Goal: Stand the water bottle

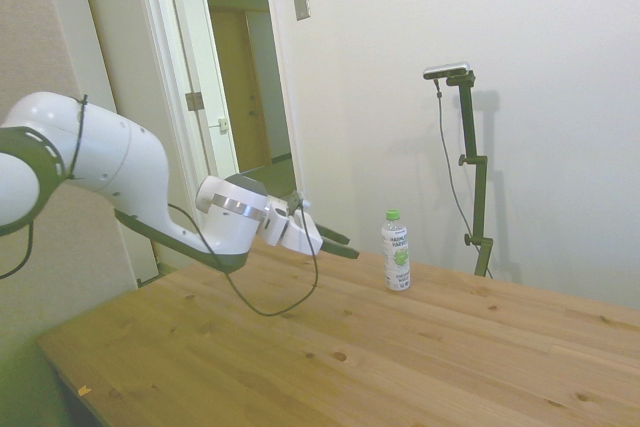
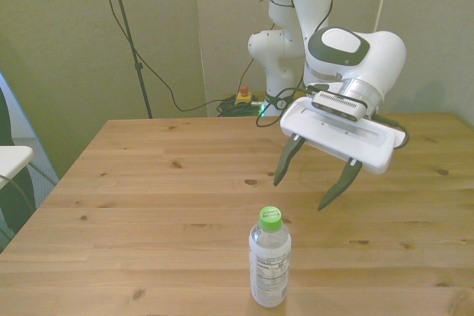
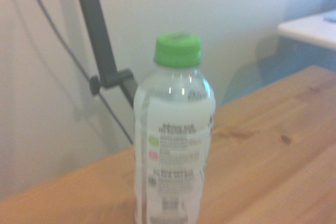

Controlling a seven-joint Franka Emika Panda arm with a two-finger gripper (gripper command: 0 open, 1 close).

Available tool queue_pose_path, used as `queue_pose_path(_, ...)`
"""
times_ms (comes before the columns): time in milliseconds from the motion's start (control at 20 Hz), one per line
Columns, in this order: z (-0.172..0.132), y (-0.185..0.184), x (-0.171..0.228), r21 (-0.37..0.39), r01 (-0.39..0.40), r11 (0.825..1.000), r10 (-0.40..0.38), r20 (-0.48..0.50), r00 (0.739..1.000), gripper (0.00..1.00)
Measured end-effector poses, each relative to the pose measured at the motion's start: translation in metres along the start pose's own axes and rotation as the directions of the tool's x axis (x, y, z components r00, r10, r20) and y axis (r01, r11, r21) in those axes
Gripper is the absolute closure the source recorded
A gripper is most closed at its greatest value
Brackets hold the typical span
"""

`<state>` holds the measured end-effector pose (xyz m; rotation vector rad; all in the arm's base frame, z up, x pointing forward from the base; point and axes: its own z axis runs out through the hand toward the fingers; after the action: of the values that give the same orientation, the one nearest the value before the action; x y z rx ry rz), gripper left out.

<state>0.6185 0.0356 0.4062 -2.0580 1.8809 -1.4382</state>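
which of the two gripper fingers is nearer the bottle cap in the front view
The finger on the front view's left; the other is farther from the water bottle and its green cap.

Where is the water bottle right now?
The water bottle stands upright on the table near the front view's bottom edge, just right of centre, apart from the open gripper.
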Motion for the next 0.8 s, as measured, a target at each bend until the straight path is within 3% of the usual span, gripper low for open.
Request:
queue_pose_path(200,-0.058,0.04,-0.013,-0.097,0.098,0.99,-0.083,0.153,0.985,0.0)
queue_pose_path(400,-0.108,0.088,-0.02,-0.162,0.202,0.966,-0.144,0.316,0.938,0.0)
queue_pose_path(600,-0.142,0.106,-0.015,-0.167,0.314,0.935,-0.204,0.47,0.859,0.0)
queue_pose_path(800,-0.165,0.104,0.02,-0.162,0.447,0.88,-0.266,0.611,0.745,0.0)
